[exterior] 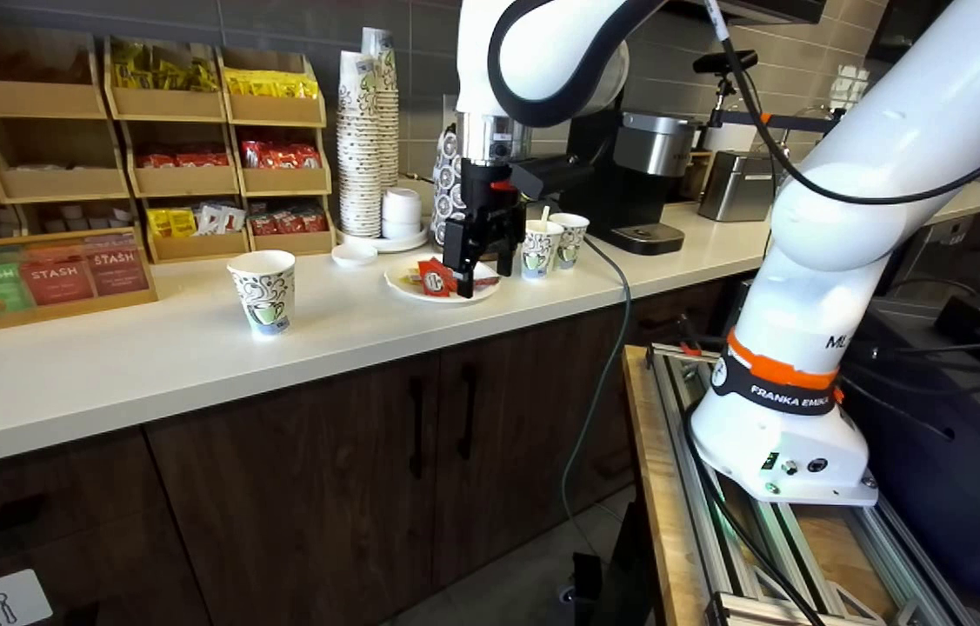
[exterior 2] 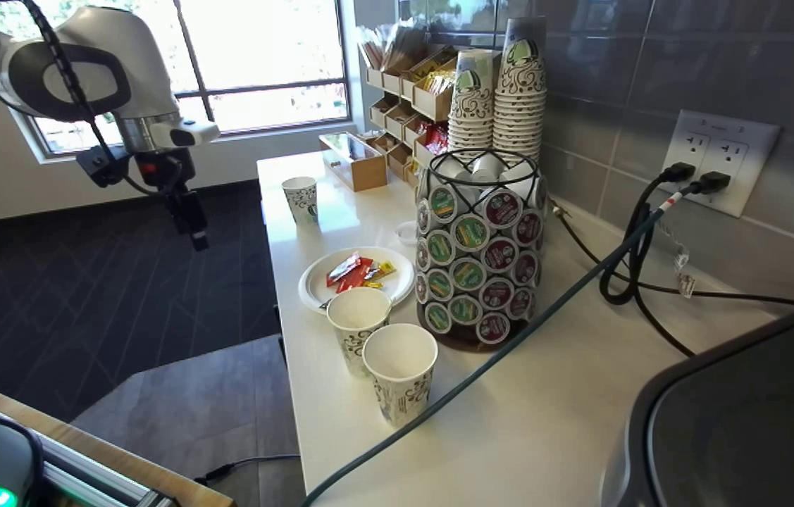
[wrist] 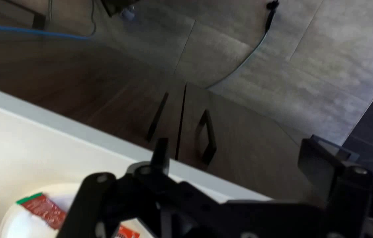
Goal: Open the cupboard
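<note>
The cupboard [exterior: 298,487] is a dark brown wood-grain base cabinet under the white counter, its wide flat door shut. Its black bar handle [exterior: 416,426] stands upright near the door's edge, beside the handle [exterior: 467,412] of the neighbouring shut door. In the wrist view the cupboard door [wrist: 252,142] and its handle [wrist: 210,137] show below the counter edge. My gripper [exterior: 487,274] points down, open and empty, in front of the counter and higher than the handle. In an exterior view the gripper [exterior 2: 198,239] hangs off the counter's front side; the cupboard front is hidden there. Finger tips are wide apart in the wrist view [wrist: 239,155].
On the counter [exterior: 194,365] stand a paper cup [exterior: 265,291], a plate [exterior 2: 312,282] with packets, two more cups [exterior 2: 400,373] and a pod rack [exterior 2: 478,260]. A green cable [exterior: 603,374] hangs over the counter front. The robot's wooden cart [exterior: 655,487] stands close by.
</note>
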{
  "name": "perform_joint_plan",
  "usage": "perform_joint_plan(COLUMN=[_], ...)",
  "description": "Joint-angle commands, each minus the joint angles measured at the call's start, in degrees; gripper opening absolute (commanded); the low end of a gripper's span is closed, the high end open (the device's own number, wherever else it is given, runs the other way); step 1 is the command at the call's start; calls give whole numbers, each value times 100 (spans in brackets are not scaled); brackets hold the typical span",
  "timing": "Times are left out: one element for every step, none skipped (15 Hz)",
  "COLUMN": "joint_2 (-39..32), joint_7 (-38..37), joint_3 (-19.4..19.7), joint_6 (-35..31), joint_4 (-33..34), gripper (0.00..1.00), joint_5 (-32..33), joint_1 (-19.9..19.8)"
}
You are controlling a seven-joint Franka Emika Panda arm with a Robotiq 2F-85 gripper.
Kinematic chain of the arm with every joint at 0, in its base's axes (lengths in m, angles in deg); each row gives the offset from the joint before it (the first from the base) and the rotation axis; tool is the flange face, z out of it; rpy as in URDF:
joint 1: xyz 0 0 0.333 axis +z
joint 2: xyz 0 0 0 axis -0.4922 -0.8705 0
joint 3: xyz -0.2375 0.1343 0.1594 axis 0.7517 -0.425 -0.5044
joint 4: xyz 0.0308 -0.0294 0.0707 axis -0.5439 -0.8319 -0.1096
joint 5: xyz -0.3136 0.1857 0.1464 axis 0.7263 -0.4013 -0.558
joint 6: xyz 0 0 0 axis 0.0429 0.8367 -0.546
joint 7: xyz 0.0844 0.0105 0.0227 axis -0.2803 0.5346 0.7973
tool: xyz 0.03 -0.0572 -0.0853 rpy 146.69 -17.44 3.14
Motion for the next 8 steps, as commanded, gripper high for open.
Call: perform_joint_plan(joint_2=[-285, -526, -715, -965, -1209, -1469, -1692, -2026], joint_7=[-93, 65, 212, 472, 667, 743, 838, 719], joint_3=[247, 511, 513, 586, 603, 587, 589, 1439], joint_6=[-131, -426, -971, -1367, -1867, -2272, -2667, -3093], joint_4=[-18, -34, -43, -57, -74, -90, -102, -112], gripper=[100, 100, 100, 100, 100, 100, 100, 100], joint_5=[-385, -718, -953, -1326, -1664, -1916, -2169, -2039], joint_1=[622, 900, 928, 1012, 1077, 1080, 1095, 1894])
